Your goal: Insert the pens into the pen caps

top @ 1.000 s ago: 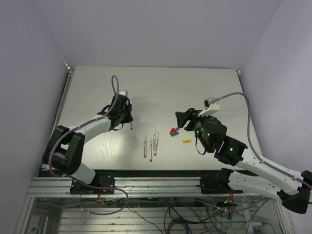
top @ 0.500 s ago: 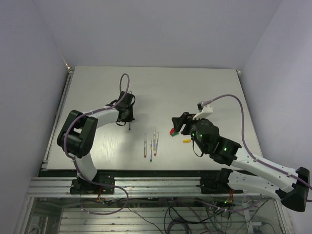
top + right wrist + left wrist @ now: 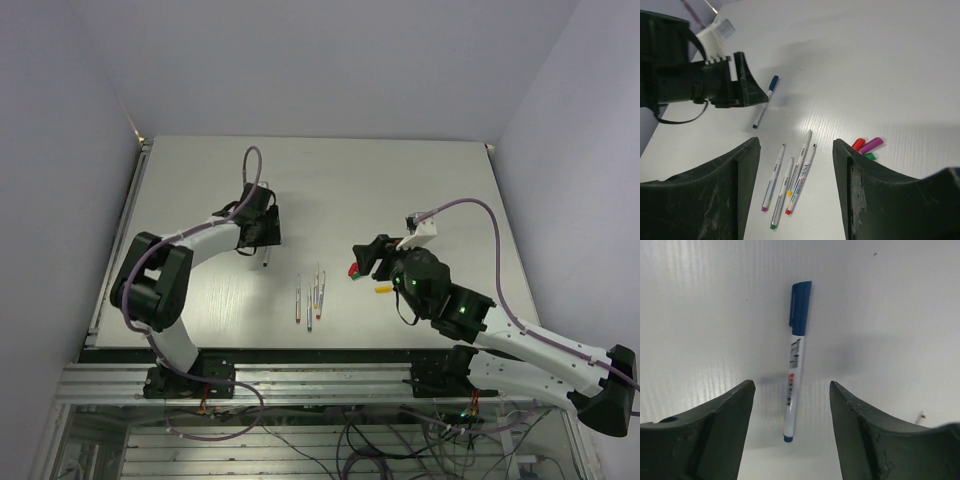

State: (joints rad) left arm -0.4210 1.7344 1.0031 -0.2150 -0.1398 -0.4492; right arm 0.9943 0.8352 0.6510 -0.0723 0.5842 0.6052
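**Top view.** The left gripper (image 3: 262,232) hangs over the left-centre of the table (image 3: 200,180). A blue-capped pen (image 3: 265,259) lies just on its near side. Four uncapped pens (image 3: 310,297) lie side by side mid-table. The right gripper (image 3: 366,254) hovers at the loose caps (image 3: 354,270), with the yellow cap (image 3: 383,289) a little apart from them.

**Left wrist.** The jaws are spread and hold nothing. The blue-capped pen lies flat beneath the gap, untouched. It has a white printed barrel, the cap at the far end and a blue plug at the near end.

**Right wrist.** The jaws are spread and empty. The red cap (image 3: 857,144), magenta cap (image 3: 873,145) and green cap (image 3: 870,156) huddle just beside the right-hand finger (image 3: 880,195). The pens' dark tips point away.

**Procedure (judged).** One pen looks finished, so the next step is a new pair.
1. Pinch one cap near its closed end, leaving the mouth free.
2. Take the colour-matched pen at mid-barrel.
3. Line up both axes before pressing home.
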